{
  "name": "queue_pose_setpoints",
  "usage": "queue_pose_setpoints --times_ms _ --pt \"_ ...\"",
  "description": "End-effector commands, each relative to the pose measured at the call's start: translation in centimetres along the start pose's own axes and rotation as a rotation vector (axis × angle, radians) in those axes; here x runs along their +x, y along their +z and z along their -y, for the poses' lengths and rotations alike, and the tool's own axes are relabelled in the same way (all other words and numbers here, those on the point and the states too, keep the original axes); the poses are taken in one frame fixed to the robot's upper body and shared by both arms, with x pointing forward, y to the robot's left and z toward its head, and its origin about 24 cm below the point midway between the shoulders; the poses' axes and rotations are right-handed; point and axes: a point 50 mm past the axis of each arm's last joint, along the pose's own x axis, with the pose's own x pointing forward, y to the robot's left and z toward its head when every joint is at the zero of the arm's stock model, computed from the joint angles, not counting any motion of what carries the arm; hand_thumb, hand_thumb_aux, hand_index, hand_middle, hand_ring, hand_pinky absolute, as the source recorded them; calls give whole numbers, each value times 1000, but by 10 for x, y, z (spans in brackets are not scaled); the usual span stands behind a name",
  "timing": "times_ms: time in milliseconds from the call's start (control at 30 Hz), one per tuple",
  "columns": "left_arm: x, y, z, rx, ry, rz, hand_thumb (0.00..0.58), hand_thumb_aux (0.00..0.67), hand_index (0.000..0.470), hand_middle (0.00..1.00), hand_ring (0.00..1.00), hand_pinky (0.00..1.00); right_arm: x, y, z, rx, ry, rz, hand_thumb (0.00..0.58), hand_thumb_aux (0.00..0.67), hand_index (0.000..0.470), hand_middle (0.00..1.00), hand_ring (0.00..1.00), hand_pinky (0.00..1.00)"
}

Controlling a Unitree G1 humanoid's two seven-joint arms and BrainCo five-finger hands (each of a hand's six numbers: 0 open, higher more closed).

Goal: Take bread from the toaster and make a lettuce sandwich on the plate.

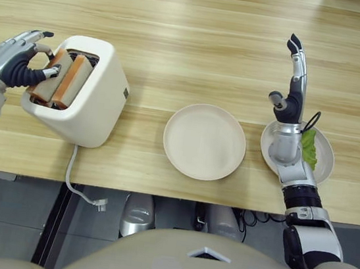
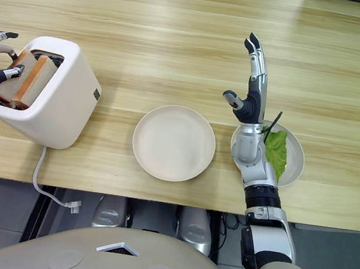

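Judging from the left eye view, the task is barely begun: both bread slices (image 1: 74,81) are seen standing in the toaster (image 1: 94,106), the outer one pinched by the curled fingers of the left hand (image 1: 14,59), and the plate (image 1: 204,141) lies bare. In the right eye view, the lettuce (image 2: 275,154) is seen in a side dish (image 2: 295,160) beside the plate, and the right hand (image 2: 250,94) is held over that dish, fingers straight, pressed together, holding nothing.

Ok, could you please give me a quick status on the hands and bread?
Left robot hand shut on bread slice in toaster. Right robot hand open, raised near lettuce. Plate holds no bread yet. Nothing blocking toaster-to-plate path.
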Motion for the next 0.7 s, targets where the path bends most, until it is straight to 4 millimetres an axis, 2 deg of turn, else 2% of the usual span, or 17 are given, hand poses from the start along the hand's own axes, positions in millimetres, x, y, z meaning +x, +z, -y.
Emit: queue_pose_setpoints --times_ms 33,167,300,333,367,433,567,700 --pt "6 20 0 -62 4 82 580 670 460 0 0 0 -1 -1 1 -5 3 -15 0 0 0 0 0 0" --pt "14 30 -4 -118 -13 106 580 670 460 0 0 0 0 0 -2 -2 6 -15 0 0 0 0 0 0" --pt "26 30 -22 -188 -38 88 580 670 460 0 0 0 1 1 -4 3 8 -12 0 0 0 0 0 0" --pt "29 29 -27 -203 -54 83 580 670 460 941 941 941 1 2 -4 3 9 -11 0 0 0 0 0 0" --pt "32 27 -31 -210 -70 74 580 670 460 1000 1000 1000 1 2 -5 3 10 -10 0 0 0 0 0 0" --pt "34 23 -37 -216 -90 57 580 670 460 1000 1000 1000 2 4 -7 8 14 -6 0 0 0 0 0 0" --pt "41 16 -63 -206 -79 37 580 670 460 1000 1000 1000 2 5 -8 12 17 -5 0 0 0 0 0 0" --pt "49 18 -96 -189 -37 49 580 670 460 1000 1000 1000 2 6 -9 14 18 -5 0 0 0 0 0 0"
